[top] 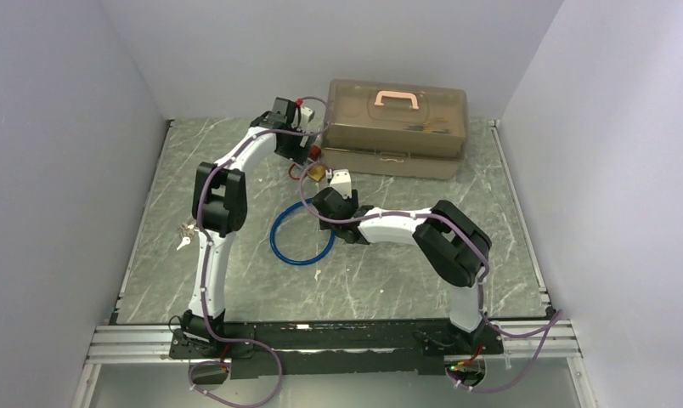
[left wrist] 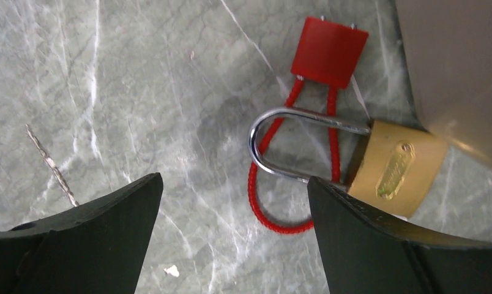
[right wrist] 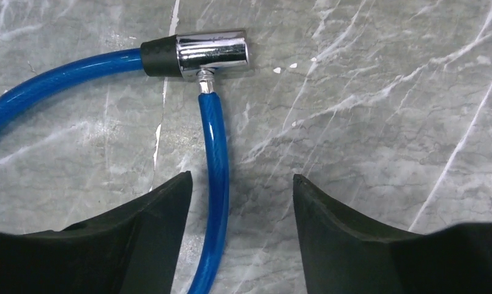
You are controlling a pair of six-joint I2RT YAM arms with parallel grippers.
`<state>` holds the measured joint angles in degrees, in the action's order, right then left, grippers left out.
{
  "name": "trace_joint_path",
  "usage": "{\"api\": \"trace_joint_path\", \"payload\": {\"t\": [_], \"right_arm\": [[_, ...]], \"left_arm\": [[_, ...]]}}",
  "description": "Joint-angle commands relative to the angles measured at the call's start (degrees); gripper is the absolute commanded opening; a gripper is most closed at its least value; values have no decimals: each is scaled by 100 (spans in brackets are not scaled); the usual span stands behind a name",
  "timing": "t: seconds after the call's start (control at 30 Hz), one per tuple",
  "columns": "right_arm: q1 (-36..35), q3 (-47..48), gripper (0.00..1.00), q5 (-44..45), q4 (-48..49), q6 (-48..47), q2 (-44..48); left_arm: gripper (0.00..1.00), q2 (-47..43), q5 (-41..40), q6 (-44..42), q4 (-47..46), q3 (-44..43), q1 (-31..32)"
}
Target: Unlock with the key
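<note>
Left gripper [left wrist: 234, 184] hangs with jaws spread wide and empty over the brass padlock [left wrist: 396, 168]. The right gripper [right wrist: 242, 177] is likewise parted, straddling the blue cable lock [right wrist: 214, 153] without touching it. Neither of the 2 holds a key.

By size: the brown toolbox [top: 397, 127] sits at the bench's [top: 389, 272] far edge, the cable lock near the middle, and the padlock just in front of the toolbox. A small pale bunch [top: 183, 236], probably the keys, lies by the left edge.

Judging from this, unlocking has not begun: fetching, inserting and turning all remain.
</note>
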<state>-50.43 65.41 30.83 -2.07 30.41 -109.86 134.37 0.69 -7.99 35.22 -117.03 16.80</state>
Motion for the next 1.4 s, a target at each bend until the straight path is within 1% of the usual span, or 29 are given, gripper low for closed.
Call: {"api": "trace_joint_path", "payload": {"t": [0.0, 0.13, 0.23, 0.3, 0.43, 0.63, 0.7, 0.77, 0.83, 0.9, 1.07, 1.2, 1.37], "right_arm": [[-9, 60, 60, 88, 171, 247, -90], [-3, 35, 51, 162, 167, 369, -140], [-1, -15, 46, 173, 149, 506, -149], [2, -79, 43, 197, 116, 606, -129], [31, -295, 41, 264, 42, 836, -20], [39, -836, 35, 544, -121, 1255, 314], [51, -1068, 34, 658, -139, 1364, 530], [67, -1314, 34, 743, -161, 1475, 778], [153, -1531, 34, 818, -244, 1584, 969], [287, -1698, 34, 851, -328, 1682, 1143], [920, -2099, 33, 693, -435, 1924, 1573], [1362, -2310, 32, 595, -441, 1955, 1919], [1374, -2273, 31, 544, -454, 1862, 2028]], "left_arm": [[94, 387, -895, 49, 55, -692, 226], [94, 632, -1532, -252, 280, -1025, 491], [93, 715, -1813, -447, 387, -1108, 609], [93, 721, -2064, -670, 386, -1013, 658], [94, 606, -2530, -1133, 209, -268, 700], [93, -7, -2672, -1556, -592, 1214, 787], [97, -141, -2801, -1684, -678, 1616, 859], [99, -414, -2994, -1993, -1143, 2126, 951], [95, -631, -2941, -2113, -1271, 2472, 1027], [97, -805, -2939, -2171, -1375, 2768, 1094], [96, -1246, -2966, -2524, -2018, 3670, 1317], [96, -1676, -2870, -2863, -2618, 4512, 1642], [94, -1973, -2551, -2660, -2305, 4839, 1835]]}}
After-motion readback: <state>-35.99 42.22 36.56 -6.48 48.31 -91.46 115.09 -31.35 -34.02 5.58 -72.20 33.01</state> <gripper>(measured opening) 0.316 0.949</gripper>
